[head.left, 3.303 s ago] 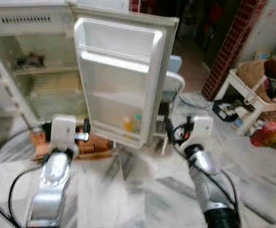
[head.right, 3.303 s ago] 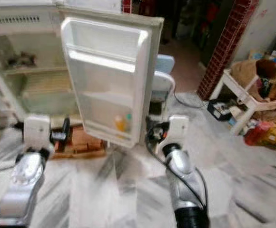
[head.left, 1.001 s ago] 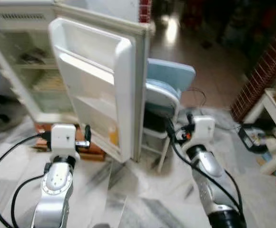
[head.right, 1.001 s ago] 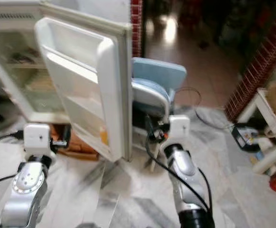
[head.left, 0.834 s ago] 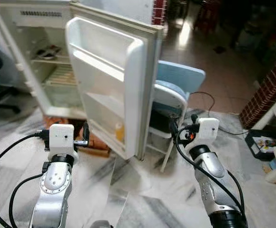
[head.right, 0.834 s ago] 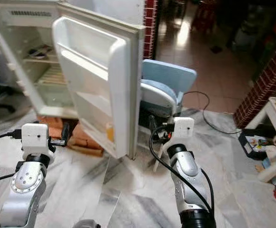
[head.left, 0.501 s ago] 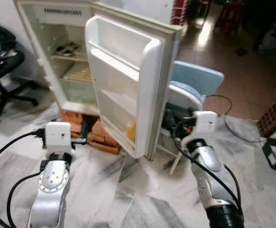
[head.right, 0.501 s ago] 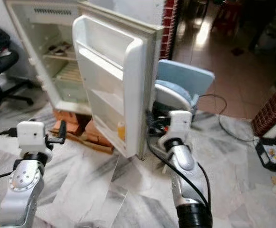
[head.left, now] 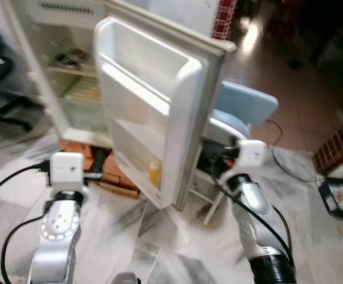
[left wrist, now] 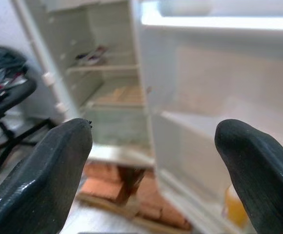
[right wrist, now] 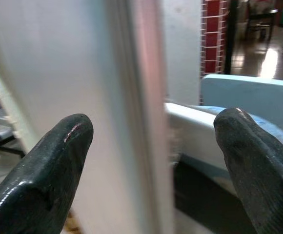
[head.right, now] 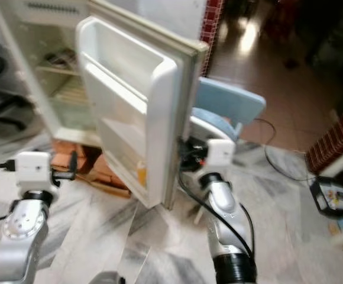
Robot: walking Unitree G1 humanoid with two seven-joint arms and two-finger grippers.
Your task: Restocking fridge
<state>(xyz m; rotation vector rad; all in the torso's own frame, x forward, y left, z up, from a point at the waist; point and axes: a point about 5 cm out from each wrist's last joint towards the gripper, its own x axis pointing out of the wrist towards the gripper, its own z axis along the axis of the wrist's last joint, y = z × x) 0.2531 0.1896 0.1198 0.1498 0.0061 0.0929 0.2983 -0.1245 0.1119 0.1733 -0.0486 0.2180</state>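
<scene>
Right pincer [right wrist: 151,161] spread, fridge door [right wrist: 83,97] edge blurred

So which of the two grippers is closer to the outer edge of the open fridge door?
The right gripper: it sits right at the fridge door's free edge, fingers open. The left gripper hangs further off, before the bricks.

The fridge [head.left: 59,71] stands on bricks [head.left: 121,174] on the floor [head.left: 159,236]. Its door [head.left: 154,112] swings open to the right, with a bottle [head.left: 154,173] in its low shelf. A chair [head.left: 242,115] sits behind the door.
</scene>
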